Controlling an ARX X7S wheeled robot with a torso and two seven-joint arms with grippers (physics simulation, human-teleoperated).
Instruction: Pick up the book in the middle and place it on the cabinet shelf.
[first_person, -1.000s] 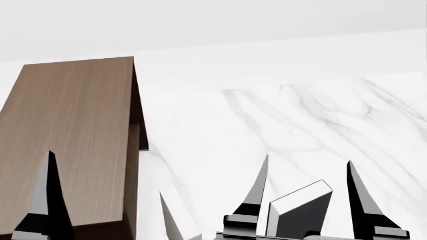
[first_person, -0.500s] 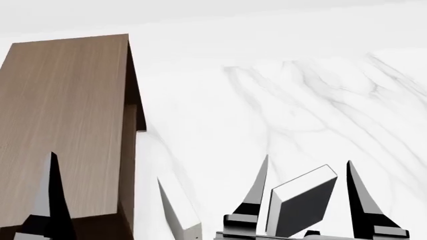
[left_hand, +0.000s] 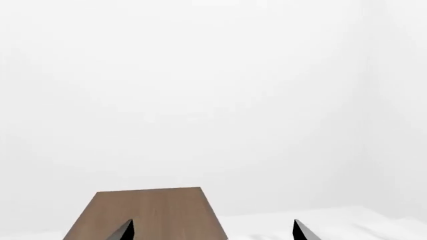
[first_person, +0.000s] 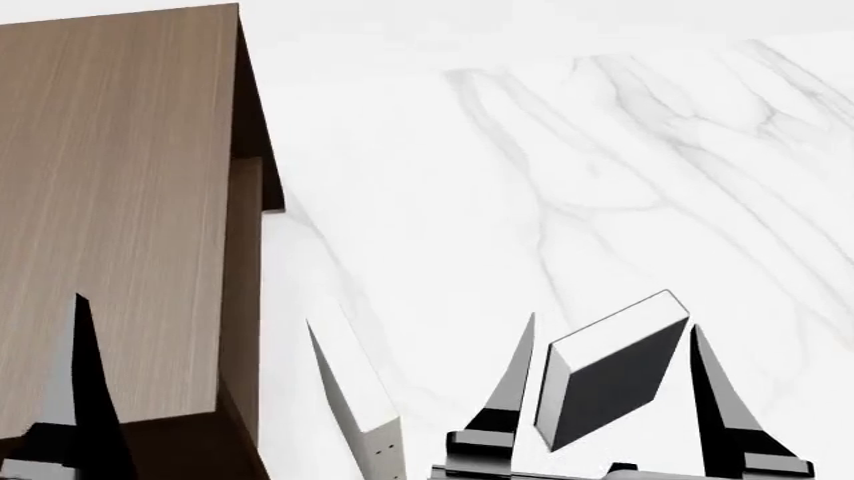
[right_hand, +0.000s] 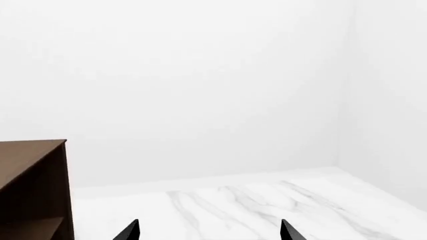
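The book (first_person: 614, 385), dark grey with white page edges, stands tilted on the white marble surface (first_person: 561, 150). In the head view it shows between the fingers of my right gripper (first_person: 613, 322). That gripper is open, and the right wrist view shows nothing between its tips (right_hand: 210, 222), so the book lies lower and is not held. The cabinet shelf (first_person: 120, 200) is the wood-grain top at the left. It also shows in the left wrist view (left_hand: 153, 210). My left gripper (left_hand: 213, 222) is open and empty. One of its fingers (first_person: 78, 370) shows over the shelf.
A whitish box-like book (first_person: 354, 400) with tiny dots on its edge stands left of the grey book, close to the cabinet's right side. The cabinet (right_hand: 33, 165) shows at the edge of the right wrist view. White walls rise behind the marble.
In the head view the cabinet top and both books have shifted upward, and more of the grey book shows. Both grippers keep their places in the view and stay open.
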